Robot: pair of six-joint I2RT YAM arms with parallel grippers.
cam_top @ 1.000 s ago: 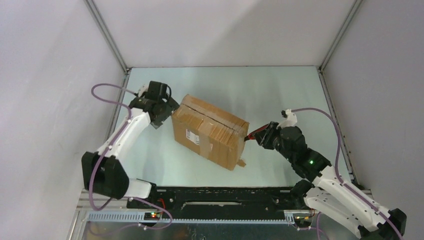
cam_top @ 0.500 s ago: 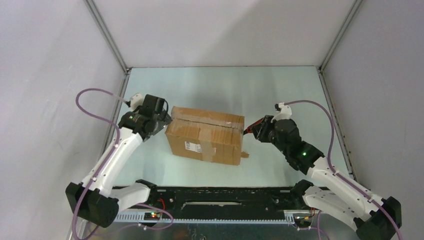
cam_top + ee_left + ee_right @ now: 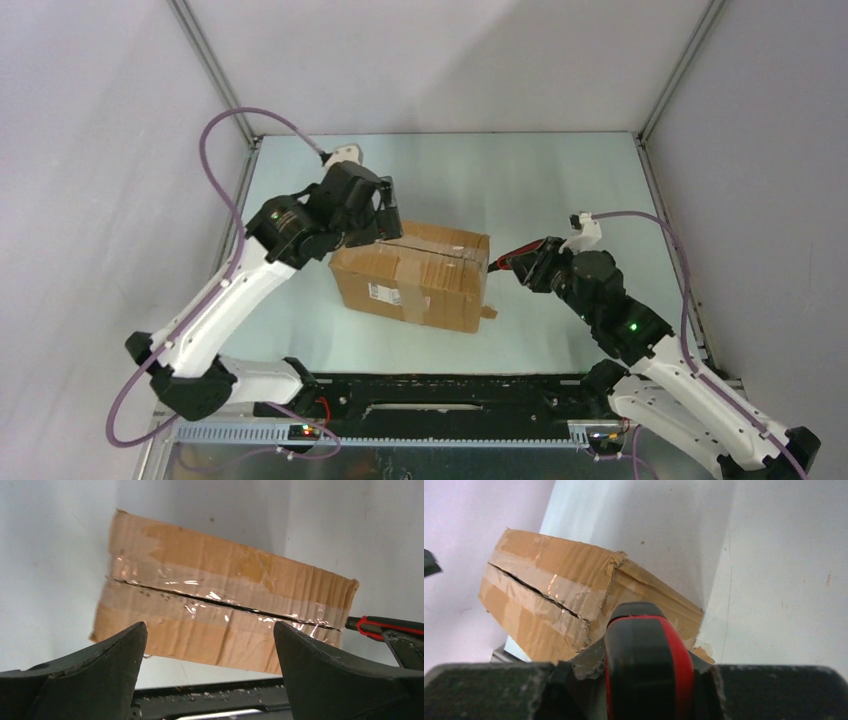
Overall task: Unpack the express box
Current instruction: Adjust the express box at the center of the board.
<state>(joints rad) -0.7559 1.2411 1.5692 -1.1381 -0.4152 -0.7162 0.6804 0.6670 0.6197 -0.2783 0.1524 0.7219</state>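
Note:
The express box (image 3: 410, 275), a brown carton with a white label (image 3: 385, 293) on its near side, lies mid-table. Its taped top seam (image 3: 220, 600) is slit open along its length. My left gripper (image 3: 385, 212) hovers above the box's far left end, jaws wide open and holding nothing (image 3: 209, 626). My right gripper (image 3: 522, 266) sits just right of the box, shut on the red-handled utility knife (image 3: 508, 262). The knife's handle (image 3: 646, 665) fills the right wrist view and points at the box's right end (image 3: 539, 595). Its tip is hidden.
A torn cardboard scrap (image 3: 487, 311) hangs at the box's near right corner. The black base rail (image 3: 450, 390) runs along the near edge. Grey walls and metal posts (image 3: 215, 75) enclose the table on the left, the back and the right.
The box has turned to lie more nearly square to the near edge. My left gripper left its left end, rose and moved over the far left top. My right gripper kept the knife.

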